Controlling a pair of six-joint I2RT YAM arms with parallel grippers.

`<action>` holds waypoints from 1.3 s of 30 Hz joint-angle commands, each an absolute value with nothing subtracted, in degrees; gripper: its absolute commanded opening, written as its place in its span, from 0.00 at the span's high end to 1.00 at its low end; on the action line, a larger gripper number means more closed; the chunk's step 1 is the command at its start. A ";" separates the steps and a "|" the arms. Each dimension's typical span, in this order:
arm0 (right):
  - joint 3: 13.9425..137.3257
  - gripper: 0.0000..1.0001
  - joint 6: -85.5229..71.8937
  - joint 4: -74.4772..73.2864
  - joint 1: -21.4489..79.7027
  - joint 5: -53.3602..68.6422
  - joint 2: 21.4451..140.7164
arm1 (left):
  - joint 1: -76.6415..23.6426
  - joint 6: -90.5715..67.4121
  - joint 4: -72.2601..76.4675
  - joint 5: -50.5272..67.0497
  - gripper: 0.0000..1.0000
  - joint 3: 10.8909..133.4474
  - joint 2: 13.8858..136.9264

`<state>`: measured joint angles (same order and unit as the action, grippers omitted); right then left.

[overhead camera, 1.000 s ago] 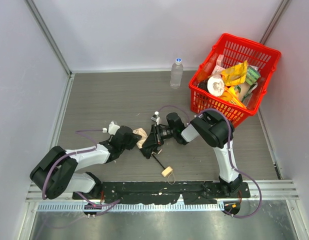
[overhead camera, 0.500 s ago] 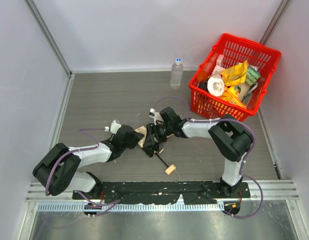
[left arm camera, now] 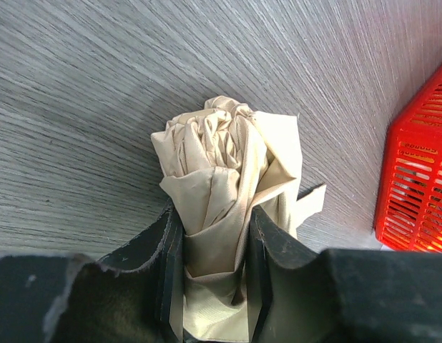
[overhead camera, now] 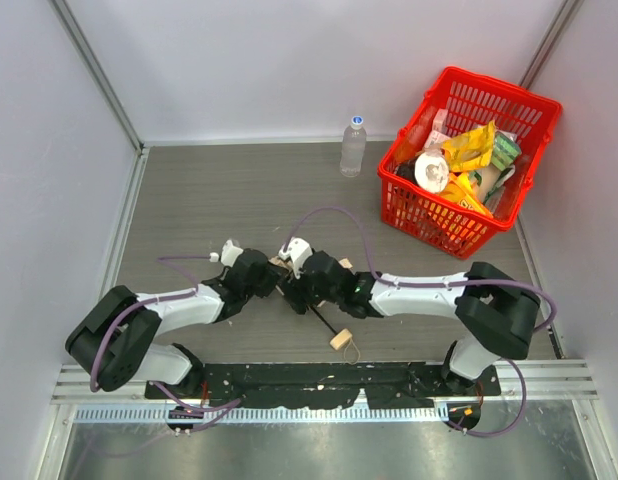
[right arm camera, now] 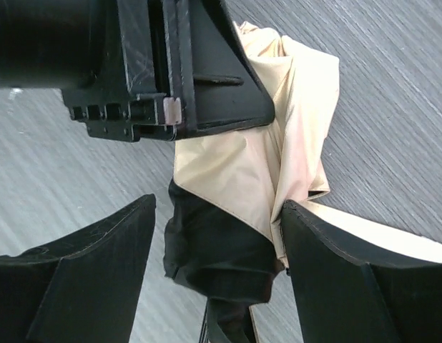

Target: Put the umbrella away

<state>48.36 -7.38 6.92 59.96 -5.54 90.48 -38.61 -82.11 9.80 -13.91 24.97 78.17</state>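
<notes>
Cream-beige fabric umbrella (left arm camera: 228, 164) bunched on table (overhead camera: 219, 190), centre-near | left gripper (left arm camera: 214, 221) pinched narrow on canopy | right gripper (right arm camera: 217, 214) jaws wide, straddling canopy base, gripping nothing | long axis runs near-right to handle (overhead camera: 338, 339)

The umbrella (left arm camera: 221, 171) was found to be of matt, creased cream cloth. The table (left arm camera: 99, 78) was surfaced in matt grey wood grain. The basket (left arm camera: 421, 179) was of red plastic lattice. The fingers (right arm camera: 92, 279) of the right gripper (right arm camera: 219, 214) were finished matt black and scuffed.
</notes>
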 commanded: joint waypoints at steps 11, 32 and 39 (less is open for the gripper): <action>52.11 0.32 3.52 17.69 67.85 -27.93 106.95 | -38.93 -82.70 -10.90 -11.25 1.00 23.29 80.59; 40.61 0.99 -12.38 19.68 58.98 4.02 106.18 | -38.94 -82.97 -11.78 -15.82 0.12 20.22 66.28; 38.50 0.99 -16.43 20.65 50.03 24.31 106.87 | -38.58 -79.54 -11.51 -15.74 0.00 18.20 59.07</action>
<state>42.54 -12.10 31.99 54.02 7.57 103.00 -38.63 -83.48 -4.64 -15.29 20.80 61.01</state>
